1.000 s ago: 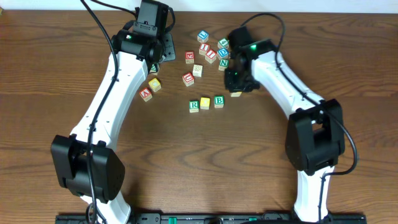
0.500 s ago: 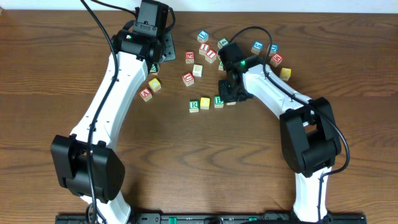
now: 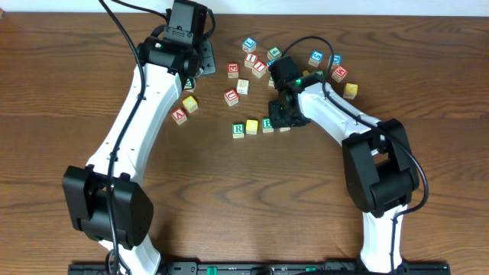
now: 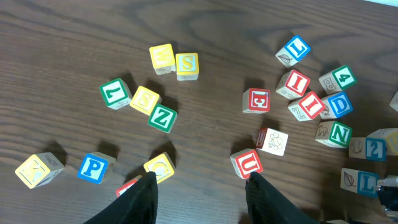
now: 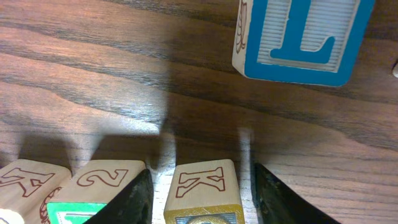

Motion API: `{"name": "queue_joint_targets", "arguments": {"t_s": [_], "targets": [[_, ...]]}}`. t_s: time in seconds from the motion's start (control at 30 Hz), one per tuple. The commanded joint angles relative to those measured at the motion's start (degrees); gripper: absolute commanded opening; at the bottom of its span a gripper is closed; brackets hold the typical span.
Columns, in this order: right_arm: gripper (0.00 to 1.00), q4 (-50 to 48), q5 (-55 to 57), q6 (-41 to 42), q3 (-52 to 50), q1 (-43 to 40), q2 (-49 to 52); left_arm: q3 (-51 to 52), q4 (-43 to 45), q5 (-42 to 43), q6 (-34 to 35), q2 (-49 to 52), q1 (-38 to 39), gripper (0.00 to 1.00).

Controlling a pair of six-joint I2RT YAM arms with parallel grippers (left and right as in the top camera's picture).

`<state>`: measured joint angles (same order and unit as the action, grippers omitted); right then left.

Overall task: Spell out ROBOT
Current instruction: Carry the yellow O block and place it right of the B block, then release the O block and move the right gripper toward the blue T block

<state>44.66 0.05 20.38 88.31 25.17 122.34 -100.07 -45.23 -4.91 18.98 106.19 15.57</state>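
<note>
A row of letter blocks lies mid-table: a green R (image 3: 238,129), a yellow block (image 3: 252,127) and a green B (image 3: 267,123). My right gripper (image 3: 284,116) is low at the row's right end. In the right wrist view its fingers (image 5: 202,180) straddle a yellow-topped block (image 5: 202,190) with a K on its side. The block stands on the wood with a gap on each side, next to the green block (image 5: 99,190). My left gripper (image 3: 187,72) is open and empty above loose blocks; its fingers (image 4: 200,186) flank bare wood near a red U (image 4: 247,163).
Loose blocks are scattered at the back: red E (image 3: 231,97), several more around (image 3: 256,61), and a cluster at the right with a yellow block (image 3: 350,90). A red A (image 3: 179,115) and a yellow block (image 3: 189,103) lie left. A blue L (image 5: 301,37) lies ahead of the right gripper.
My right gripper came down a little, setting the yellow-topped block at the right end of the row. The left arm has not moved.
</note>
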Motion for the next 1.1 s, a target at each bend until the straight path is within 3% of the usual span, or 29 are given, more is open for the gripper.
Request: {"name": "queue_joint_targets", "arguments": {"t_s": [0.0, 0.53, 0.77, 1.07], "targets": [[0.47, -0.33, 0.87, 0.48, -0.02, -0.02, -0.44, 0.46, -0.13, -0.98, -1.2, 0.48, -0.31, 0.46], [0.45, 11.87, 0.92, 1.01, 20.44, -6.86, -2.03, 0.46, -0.35, -0.98, -1.42, 0.48, -0.31, 0.46], [0.44, 14.32, 0.9, 7.48, 19.39, -11.39, -1.31, 0.46, -0.59, -0.98, -1.42, 0.48, -0.31, 0.46], [0.47, 12.46, 1.7, 8.35, 16.39, -13.64, 1.44, 0.46, -0.74, -2.27, -1.84, 0.48, -0.42, 0.45]]}}
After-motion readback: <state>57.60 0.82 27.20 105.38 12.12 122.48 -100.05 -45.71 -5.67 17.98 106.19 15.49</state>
